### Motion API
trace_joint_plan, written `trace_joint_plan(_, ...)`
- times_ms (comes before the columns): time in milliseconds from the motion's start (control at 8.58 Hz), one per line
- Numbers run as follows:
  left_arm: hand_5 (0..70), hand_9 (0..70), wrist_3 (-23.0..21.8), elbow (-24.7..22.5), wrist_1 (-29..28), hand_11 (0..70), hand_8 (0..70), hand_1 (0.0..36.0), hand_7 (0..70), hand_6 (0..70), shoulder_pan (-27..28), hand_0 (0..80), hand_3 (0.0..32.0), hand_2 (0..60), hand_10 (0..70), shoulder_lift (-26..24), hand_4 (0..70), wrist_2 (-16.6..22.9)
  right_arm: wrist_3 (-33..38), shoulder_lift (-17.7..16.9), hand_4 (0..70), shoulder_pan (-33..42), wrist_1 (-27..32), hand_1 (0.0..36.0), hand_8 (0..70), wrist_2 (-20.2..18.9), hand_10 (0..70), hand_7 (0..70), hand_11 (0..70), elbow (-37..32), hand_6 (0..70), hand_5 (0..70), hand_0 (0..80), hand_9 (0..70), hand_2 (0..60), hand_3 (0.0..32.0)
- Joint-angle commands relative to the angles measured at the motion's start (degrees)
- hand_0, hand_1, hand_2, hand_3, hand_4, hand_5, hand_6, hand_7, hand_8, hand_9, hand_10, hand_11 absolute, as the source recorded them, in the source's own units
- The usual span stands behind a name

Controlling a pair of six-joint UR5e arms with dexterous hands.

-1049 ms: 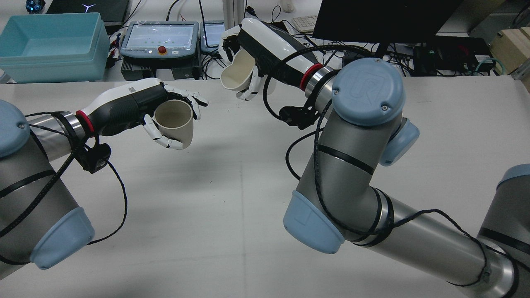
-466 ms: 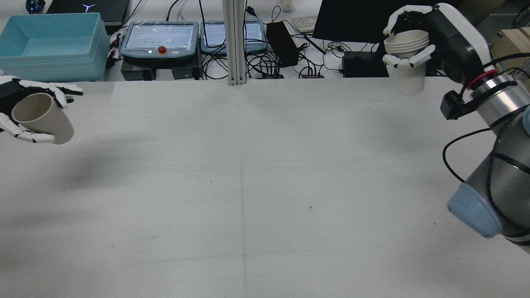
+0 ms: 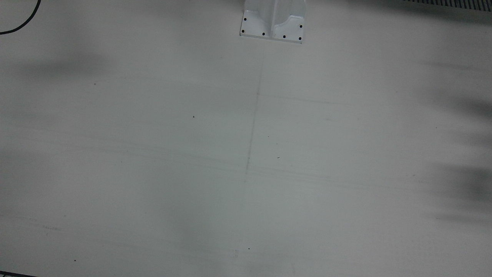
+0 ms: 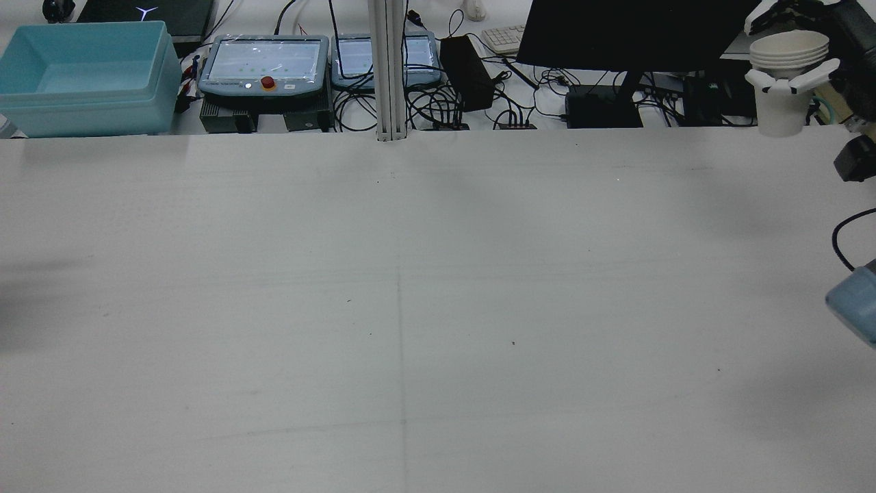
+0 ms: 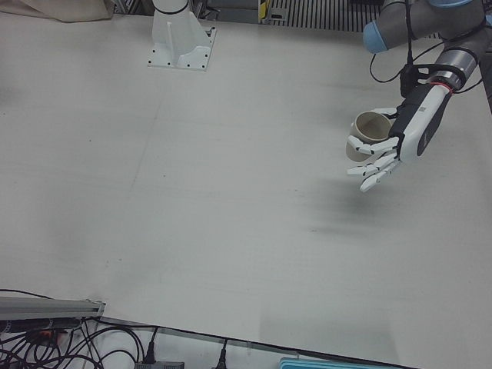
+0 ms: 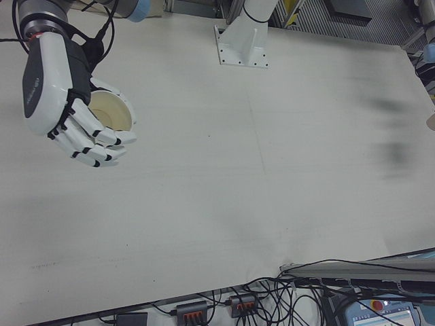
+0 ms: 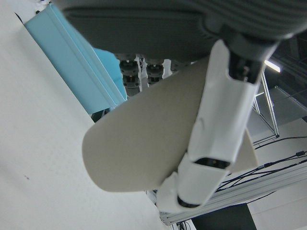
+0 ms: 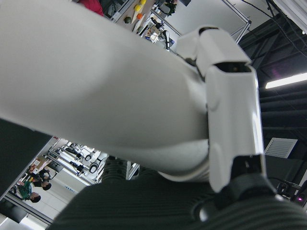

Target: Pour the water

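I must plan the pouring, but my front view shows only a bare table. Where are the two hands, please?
Observer: The left hand shows in the left-front view. It is above the table and shut on a beige paper cup.
Operator: And the right hand?
Observer: The right hand shows in the right-front view, its fingers wrapped around a stack of nested cream cups. In the rear view that stack looks upright, at the far right corner.

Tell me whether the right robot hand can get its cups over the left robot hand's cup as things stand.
Probably not without a long move: the right robot hand with its cups and the left robot hand with its cup are at opposite table ends. Nothing stands between.
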Motion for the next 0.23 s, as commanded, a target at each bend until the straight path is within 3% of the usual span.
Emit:
trace_joint_plan(0, 70.0, 10.6, 7.4, 4.8, -10.5, 18.2, 10.3, 36.0, 22.6, 22.7, -0.6, 80.0, 0.0, 60.0, 10.0, 6.6, 70.0, 0.4, -9.4, -4.9, 11.1, 3.7, 1.1, 36.0, 29.1, -7.1, 44.8, 42.1, 67.8, -1.1, 30.4, 35.5, 80.0, 40.2, 60.0, 0.0)
trace_joint_plan(117, 70.0, 10.9, 9.4, 4.8, -10.5, 18.8, 10.7, 36.0, 23.3, 24.2, 1.2, 80.0, 0.0, 60.0, 10.4, 6.4, 70.0, 0.2, -9.7, -6.4, 9.7, 3.8, 3.2, 36.0, 29.7, -7.2, 45.5, 41.4, 68.9, -2.1, 30.3, 34.4, 80.0, 40.9, 60.0, 0.0)
